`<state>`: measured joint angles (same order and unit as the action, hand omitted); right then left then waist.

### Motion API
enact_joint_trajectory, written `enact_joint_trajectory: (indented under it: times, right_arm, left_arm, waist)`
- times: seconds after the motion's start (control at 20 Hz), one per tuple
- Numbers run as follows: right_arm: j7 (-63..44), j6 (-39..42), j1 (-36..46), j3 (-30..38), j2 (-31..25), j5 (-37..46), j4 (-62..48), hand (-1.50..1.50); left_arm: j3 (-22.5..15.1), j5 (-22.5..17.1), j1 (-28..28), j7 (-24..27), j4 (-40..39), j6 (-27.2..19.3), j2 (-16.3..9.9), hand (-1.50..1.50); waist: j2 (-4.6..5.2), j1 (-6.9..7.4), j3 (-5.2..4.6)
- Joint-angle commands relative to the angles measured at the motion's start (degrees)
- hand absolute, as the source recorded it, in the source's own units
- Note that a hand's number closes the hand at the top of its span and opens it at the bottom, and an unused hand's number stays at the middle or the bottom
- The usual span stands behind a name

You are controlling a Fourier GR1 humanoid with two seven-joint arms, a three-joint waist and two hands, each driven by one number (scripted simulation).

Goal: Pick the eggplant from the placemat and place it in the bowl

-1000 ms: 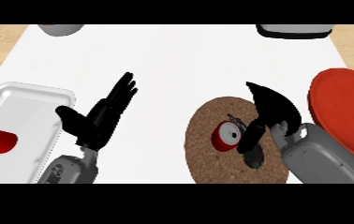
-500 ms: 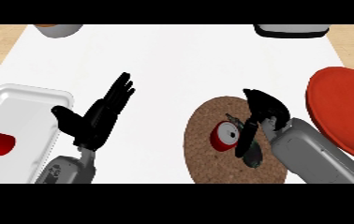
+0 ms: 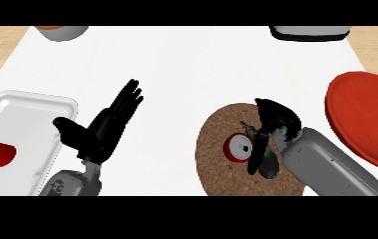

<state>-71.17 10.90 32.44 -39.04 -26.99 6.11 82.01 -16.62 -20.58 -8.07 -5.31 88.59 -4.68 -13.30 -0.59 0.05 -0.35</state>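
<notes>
Eggplant [image 3: 260, 150] lies on the round cork placemat [image 3: 221, 168], under the right hand [image 3: 277, 120], whose fingers curl over it. Close fully around its body before lifting toward the red bowl [image 3: 358, 115] (left hand [image 3: 100, 130] rests open).

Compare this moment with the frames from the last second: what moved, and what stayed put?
The right hand has lowered toward the near edge and closed in over the eggplant on the round cork placemat; whether it has gripped it is unclear. The eggplant has not left the placemat. The left hand stays open, and the red bowl and white tray are unmoved.
</notes>
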Motion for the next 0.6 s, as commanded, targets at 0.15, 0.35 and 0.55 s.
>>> enact_joint_trajectory:
  times: [0.15,0.35,0.55]
  right_arm:
    - [-13.7,1.0,1.0,-0.7,2.4,2.3,-1.8,-1.5]
    - [-12.3,1.1,-1.0,-1.3,1.4,3.6,-1.0,-1.5]
    - [-10.0,-1.8,-4.8,-2.9,2.8,6.4,-1.6,-1.5]
  left_arm:
    - [0.0,0.9,-0.5,-0.9,-0.8,-0.6,1.1,0.0]
    - [2.7,-0.8,0.0,0.0,-1.0,1.9,-0.8,0.0]
    - [1.7,0.9,3.6,3.0,-0.5,2.4,-0.8,0.0]
  waist:
    - [0.4,-0.26,0.27]
    - [0.31,-0.5,0.26]
    - [0.3,-0.21,0.27]
